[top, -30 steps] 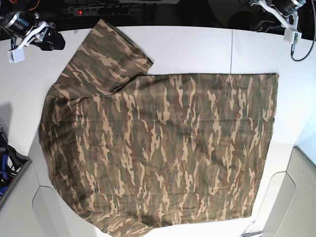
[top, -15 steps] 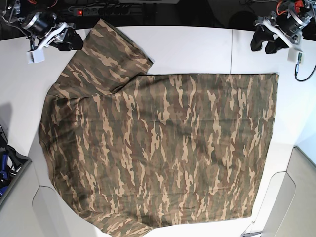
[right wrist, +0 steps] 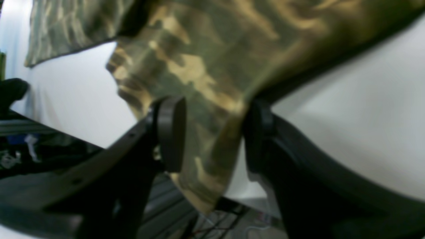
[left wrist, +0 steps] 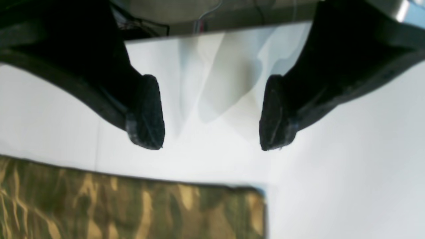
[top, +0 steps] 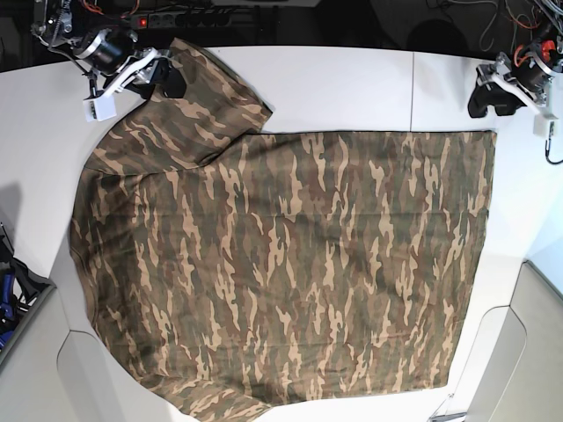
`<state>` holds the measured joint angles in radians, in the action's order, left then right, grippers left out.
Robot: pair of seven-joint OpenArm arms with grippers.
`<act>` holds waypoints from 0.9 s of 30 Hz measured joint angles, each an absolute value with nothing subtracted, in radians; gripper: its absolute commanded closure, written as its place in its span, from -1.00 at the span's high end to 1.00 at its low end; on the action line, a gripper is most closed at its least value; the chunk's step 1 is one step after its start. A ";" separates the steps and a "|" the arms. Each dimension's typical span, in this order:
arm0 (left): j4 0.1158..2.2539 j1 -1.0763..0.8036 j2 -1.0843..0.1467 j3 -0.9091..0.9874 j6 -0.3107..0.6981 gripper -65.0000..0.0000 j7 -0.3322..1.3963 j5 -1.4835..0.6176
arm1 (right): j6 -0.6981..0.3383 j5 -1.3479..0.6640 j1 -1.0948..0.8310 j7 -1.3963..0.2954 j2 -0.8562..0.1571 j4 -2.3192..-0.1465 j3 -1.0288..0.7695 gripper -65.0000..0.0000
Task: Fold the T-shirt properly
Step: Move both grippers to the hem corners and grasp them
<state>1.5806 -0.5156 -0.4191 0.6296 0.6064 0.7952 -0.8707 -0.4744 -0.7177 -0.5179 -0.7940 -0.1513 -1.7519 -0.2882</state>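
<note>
The camouflage T-shirt (top: 281,264) lies spread flat on the white table (top: 352,88). One sleeve points to the back left. My right gripper (top: 167,79) is at that sleeve's far edge. In the right wrist view the sleeve corner (right wrist: 206,76) lies between the two pads of the right gripper (right wrist: 214,136), which stand apart. My left gripper (top: 486,98) hovers just beyond the shirt's back right hem corner (top: 489,134). In the left wrist view the left gripper (left wrist: 209,144) is open and empty over bare table, and the hem corner (left wrist: 199,212) is below it, apart.
A power strip (top: 154,19) with a red light lies behind the table's back edge. A seam (top: 413,88) runs across the table. Dark and blue items (top: 9,294) sit at the left edge. The table's front corners (top: 506,352) are cut away.
My right gripper has moved right along the back edge onto the sleeve's edge. My left gripper has moved down and right to just beyond the hem corner. The shirt has not moved.
</note>
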 measured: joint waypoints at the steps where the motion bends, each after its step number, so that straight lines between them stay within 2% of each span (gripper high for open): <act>1: 1.559 -0.500 -0.429 0.630 0.607 0.45 0.789 -0.871 | -0.474 -0.714 -0.518 -0.789 -0.144 -1.752 -0.288 -0.13; 9: 1.362 -0.344 -0.491 0.631 0.610 0.45 0.756 -0.869 | -0.474 -0.713 -0.518 -0.789 -0.138 -1.752 -0.288 -0.13; 16: 1.278 -0.290 -0.513 0.627 0.614 0.45 0.744 -0.863 | -0.474 -0.713 -0.518 -0.789 -0.138 -1.752 -0.288 -0.13; 27: 1.250 -0.274 -0.521 0.427 0.633 0.45 0.660 -0.908 | -0.474 -0.713 -0.518 -0.789 -0.136 -1.752 -0.288 -0.13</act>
<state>1.2499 -0.2741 -0.5209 0.4274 0.6334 0.6601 -0.9081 -0.4744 -0.7132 -0.5179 -0.7895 -0.1356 -1.7519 -0.2882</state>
